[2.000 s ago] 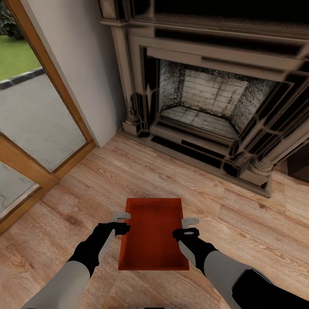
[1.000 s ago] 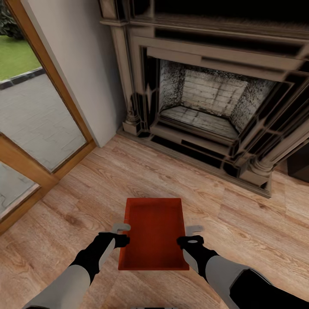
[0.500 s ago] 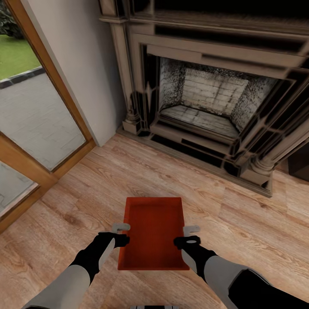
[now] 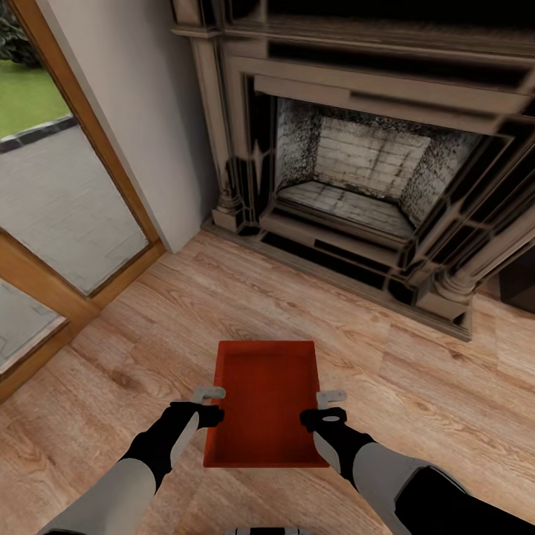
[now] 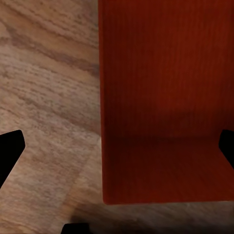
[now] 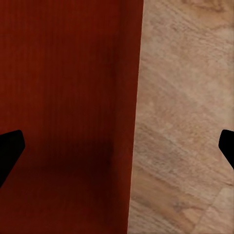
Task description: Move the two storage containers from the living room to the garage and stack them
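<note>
Head view: red-orange open-topped storage container point(image 4: 265, 405), low plain walls, flat btm, on wood floor point(image 4: 416, 386) at 6 o'clock w/ left pincer point(image 4: 209, 402) & right pincer point(image 4: 325, 407) flanking; wrist views: both pincers spread wide astride its walls.

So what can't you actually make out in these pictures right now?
- Whether the red-orange storage container is lifted or on the wood floor: no view shows underneath it.
- Left pincer and right pincer: head view too coarse to show contact with the walls; wrist views show wide-apart fingertips.
- Fireplace: cut off by the top edge.
</note>
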{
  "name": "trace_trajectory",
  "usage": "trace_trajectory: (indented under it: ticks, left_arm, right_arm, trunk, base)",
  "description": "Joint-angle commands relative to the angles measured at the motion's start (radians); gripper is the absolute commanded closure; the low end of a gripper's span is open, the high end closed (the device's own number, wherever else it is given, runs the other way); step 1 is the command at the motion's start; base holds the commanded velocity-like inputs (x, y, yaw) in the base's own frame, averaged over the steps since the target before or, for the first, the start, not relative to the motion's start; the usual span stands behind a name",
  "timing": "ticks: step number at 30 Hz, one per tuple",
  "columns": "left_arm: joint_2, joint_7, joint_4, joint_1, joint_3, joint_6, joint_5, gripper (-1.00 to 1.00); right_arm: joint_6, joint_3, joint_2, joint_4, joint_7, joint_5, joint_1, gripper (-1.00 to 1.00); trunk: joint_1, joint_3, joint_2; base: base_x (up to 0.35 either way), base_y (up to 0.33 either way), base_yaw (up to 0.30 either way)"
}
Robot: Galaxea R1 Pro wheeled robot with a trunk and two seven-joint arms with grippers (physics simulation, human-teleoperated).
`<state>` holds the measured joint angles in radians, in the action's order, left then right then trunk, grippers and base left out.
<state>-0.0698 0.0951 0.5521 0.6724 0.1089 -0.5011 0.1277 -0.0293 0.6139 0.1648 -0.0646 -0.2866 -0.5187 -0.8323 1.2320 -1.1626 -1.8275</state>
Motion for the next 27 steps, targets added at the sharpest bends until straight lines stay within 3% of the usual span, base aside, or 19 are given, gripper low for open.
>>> trace_trajectory:
  ticks: [1,4,27]
  left_arm:
    - [0.001,0.010,0.002,0.000,0.006,-0.004,0.011,-1.00]
    - [0.001,0.010,0.002,0.000,0.006,-0.004,0.010,-1.00]
    - [0.011,0.011,0.003,0.000,0.005,-0.004,0.009,-1.00]
  right_arm:
    - [-0.003,0.009,-0.001,-0.001,-0.005,-0.007,0.000,-1.00]
    - [-0.003,0.009,-0.002,-0.001,-0.005,-0.007,-0.001,-1.00]
    - [-0.003,0.008,-0.004,0.000,-0.005,-0.007,-0.001,-1.00]
  trunk:
    - [0.004,-0.004,-0.008]
    - [0.015,-0.013,-0.029]
    - [0.015,-0.013,-0.029]
  base:
    - [0.000,0.000,0.000]
    - [0.000,0.000,0.000]
    - [0.000,0.000,0.000]
